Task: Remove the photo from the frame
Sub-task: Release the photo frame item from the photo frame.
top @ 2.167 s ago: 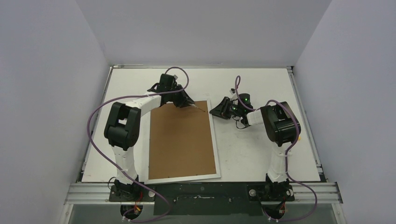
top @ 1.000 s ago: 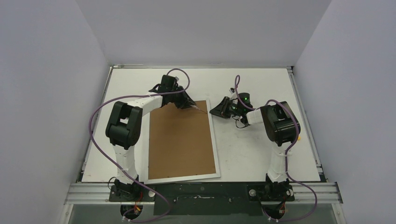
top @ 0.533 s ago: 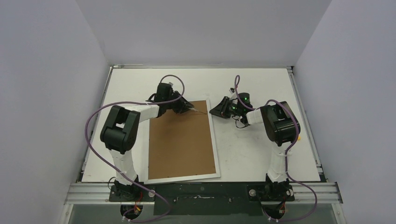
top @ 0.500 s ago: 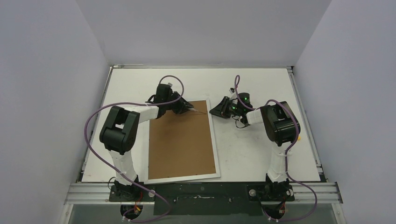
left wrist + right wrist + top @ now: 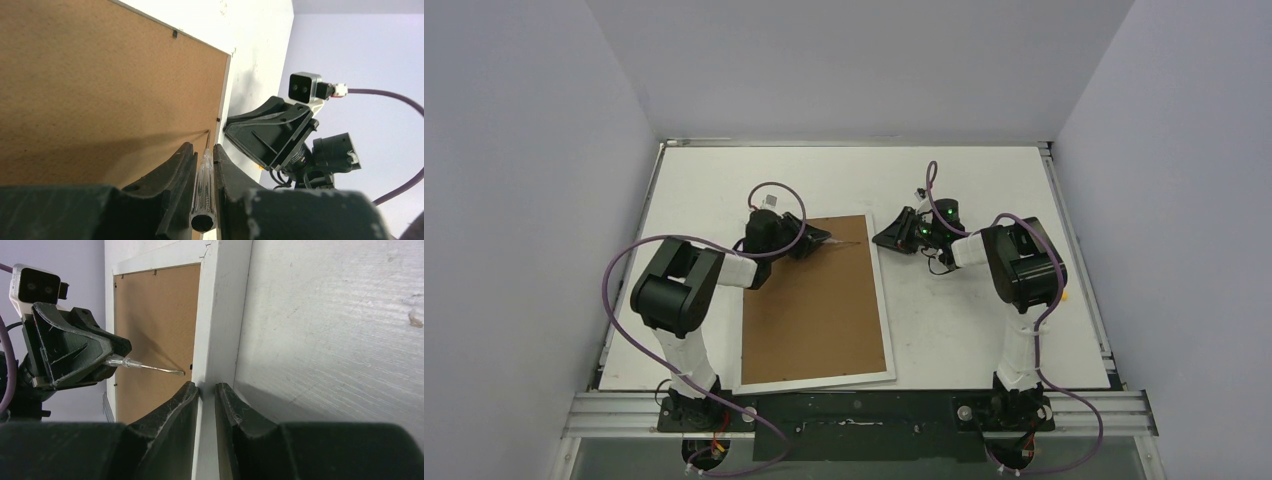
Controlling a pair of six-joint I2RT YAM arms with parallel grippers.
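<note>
A large white-bordered rectangular picture frame (image 5: pixel 814 300) is seen lying flat on the white table (image 5: pixel 984 330), brown fibreboard back upward. A slim clear-handled screwdriver (image 5: pixel 205 175) is clamped in the left gripper (image 5: pixel 202 147), its tip over the backing near the right border. The right gripper (image 5: pixel 206 387) is nearly closed at that border's outer edge; a grip cannot be confirmed.

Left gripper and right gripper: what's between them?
The screwdriver held by the left gripper, its shaft over the brown backing, then the frame's white border; clearest in the right wrist view.
</note>
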